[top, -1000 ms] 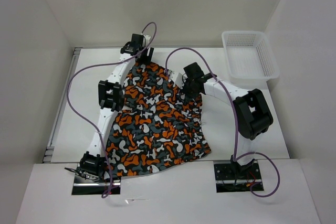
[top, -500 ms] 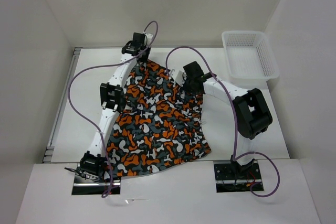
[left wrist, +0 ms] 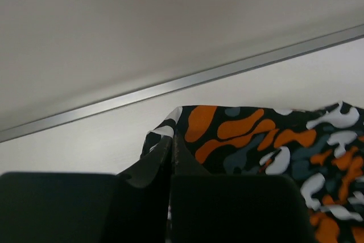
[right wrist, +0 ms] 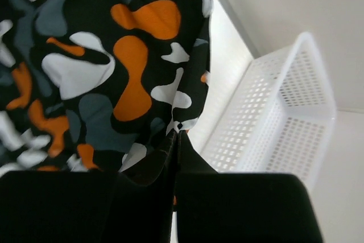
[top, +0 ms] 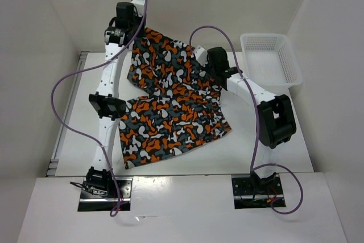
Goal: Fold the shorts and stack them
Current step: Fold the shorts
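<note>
The camouflage shorts (top: 168, 95) hang by their far edge above the table, and their lower part still rests on it. My left gripper (top: 136, 31) is raised high at the back left and is shut on one far corner of the shorts (left wrist: 239, 135). My right gripper (top: 200, 55) is lifted at the back, left of the basket, shut on the other far corner of the shorts (right wrist: 114, 66). In both wrist views the jaws are pressed together with cloth pinched at their tips.
A white mesh basket (top: 270, 58) stands at the back right of the table, close to my right gripper, and also shows in the right wrist view (right wrist: 284, 118). White walls close in the table at the back and both sides.
My left gripper has shut on the shorts' far corner. Both arms have risen and drawn back, lifting the far edge of the shorts off the table.
</note>
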`<state>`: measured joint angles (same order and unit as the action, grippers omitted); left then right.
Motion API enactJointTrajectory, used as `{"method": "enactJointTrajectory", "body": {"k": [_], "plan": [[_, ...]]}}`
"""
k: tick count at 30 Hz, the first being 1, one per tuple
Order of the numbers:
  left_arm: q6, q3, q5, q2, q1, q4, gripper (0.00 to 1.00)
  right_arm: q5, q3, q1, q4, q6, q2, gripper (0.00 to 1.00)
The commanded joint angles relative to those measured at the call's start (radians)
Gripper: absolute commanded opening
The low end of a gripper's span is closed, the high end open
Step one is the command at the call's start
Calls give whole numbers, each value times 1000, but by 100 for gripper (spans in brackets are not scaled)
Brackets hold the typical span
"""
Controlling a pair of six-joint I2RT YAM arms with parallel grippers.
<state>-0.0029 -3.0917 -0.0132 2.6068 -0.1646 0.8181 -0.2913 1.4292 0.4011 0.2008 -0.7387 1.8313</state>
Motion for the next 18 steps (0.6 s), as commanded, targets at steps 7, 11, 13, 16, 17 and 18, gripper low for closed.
{"method": "enactJointTrajectory", "body": {"k": [7,11,13,16,17,18], "plan": [[3,-38,-99,-228,-9,487,0,30,-98,7,21,-65,-232,0],[3,97,-71,-374,0,487,0,86,-160,7,78,-65,-318,0],[3,250,-71,-440,0,478,0,112,-190,7,118,-77,-352,0],[3,705,-106,-637,-21,356,0,182,-213,7,199,-88,-408,0],[3,873,-97,-804,-33,281,0,207,-226,7,224,-88,-431,0],[3,1038,-67,-899,-53,197,0,230,-245,7,247,-100,-441,0]]}}
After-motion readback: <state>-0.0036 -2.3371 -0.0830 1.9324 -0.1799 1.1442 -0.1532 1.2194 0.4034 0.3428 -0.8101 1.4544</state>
